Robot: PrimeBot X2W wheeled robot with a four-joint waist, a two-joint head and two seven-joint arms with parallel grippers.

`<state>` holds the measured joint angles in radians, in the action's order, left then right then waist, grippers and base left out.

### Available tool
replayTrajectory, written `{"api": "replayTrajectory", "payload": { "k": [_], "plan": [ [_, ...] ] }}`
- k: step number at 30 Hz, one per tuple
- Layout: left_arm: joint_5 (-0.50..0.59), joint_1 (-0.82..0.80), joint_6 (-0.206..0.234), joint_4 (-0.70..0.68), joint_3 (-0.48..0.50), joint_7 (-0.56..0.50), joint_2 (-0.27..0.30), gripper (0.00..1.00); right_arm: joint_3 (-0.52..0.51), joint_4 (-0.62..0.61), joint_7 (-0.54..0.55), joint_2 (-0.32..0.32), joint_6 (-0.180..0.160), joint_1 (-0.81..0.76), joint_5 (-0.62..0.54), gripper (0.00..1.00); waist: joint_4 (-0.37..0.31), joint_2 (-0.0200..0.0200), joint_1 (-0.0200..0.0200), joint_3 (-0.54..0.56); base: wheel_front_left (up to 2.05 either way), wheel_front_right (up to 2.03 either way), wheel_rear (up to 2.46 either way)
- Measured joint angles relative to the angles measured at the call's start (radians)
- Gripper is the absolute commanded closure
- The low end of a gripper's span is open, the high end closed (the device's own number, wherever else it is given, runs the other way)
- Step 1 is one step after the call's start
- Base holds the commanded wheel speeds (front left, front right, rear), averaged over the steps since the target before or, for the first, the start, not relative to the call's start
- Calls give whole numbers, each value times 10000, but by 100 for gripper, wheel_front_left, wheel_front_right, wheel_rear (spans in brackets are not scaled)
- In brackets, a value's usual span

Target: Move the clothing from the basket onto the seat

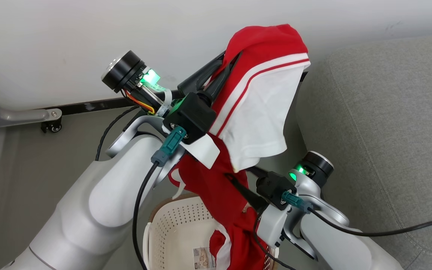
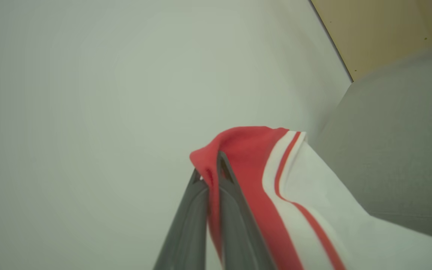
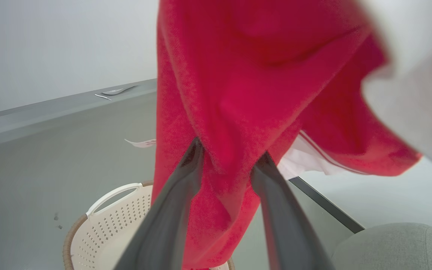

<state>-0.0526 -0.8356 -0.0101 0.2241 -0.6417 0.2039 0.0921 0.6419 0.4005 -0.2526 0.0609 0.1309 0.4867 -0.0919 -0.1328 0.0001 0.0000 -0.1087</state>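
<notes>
Pinched tight in the left gripper (image 2: 208,168), the clothing (image 1: 261,101) hangs over the basket (image 1: 174,225), its tail seemingly inside, while the right gripper (image 3: 230,150) straddles a lower fold, grip unclear, so both should lift it clear before swinging onto the seat (image 1: 381,112).

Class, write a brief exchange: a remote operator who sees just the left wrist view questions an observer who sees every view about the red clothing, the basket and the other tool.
Operator: My left tool pinches the clothing. Where does the rest hang?
Observer: It drapes down towards the basket below; in the head view its lower end overlaps the basket's opening.
Operator: And the right tool?
Observer: Its fingers stand apart, one on either side of a hanging red fold; whether they grip it, I cannot tell.
</notes>
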Motion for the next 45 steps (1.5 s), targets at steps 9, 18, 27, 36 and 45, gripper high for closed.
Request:
{"api": "replayTrajectory", "payload": {
  "k": [9,18,27,36,45],
  "plan": [
    [-100,4,119,399,328,98,282,100,69,196,2,6,0,17,334,100,-84,0,0,-118,0,0,0],
    [-449,307,176,1064,798,217,732,100,-715,-224,0,8,0,-214,407,100,-353,0,0,-237,0,0,0],
    [-1003,948,176,1421,1118,359,773,100,-1783,-1373,2,130,0,-584,474,100,-697,0,0,-364,0,0,0],
    [-1756,1759,-31,1567,1386,443,683,51,-2903,-2153,2,163,0,-797,775,100,-976,0,0,-406,0,0,0],
    [-2633,2414,-602,1570,1461,456,416,0,-4111,-2692,2,368,0,-997,890,100,-1038,0,0,-301,0,0,0]
  ]
}}
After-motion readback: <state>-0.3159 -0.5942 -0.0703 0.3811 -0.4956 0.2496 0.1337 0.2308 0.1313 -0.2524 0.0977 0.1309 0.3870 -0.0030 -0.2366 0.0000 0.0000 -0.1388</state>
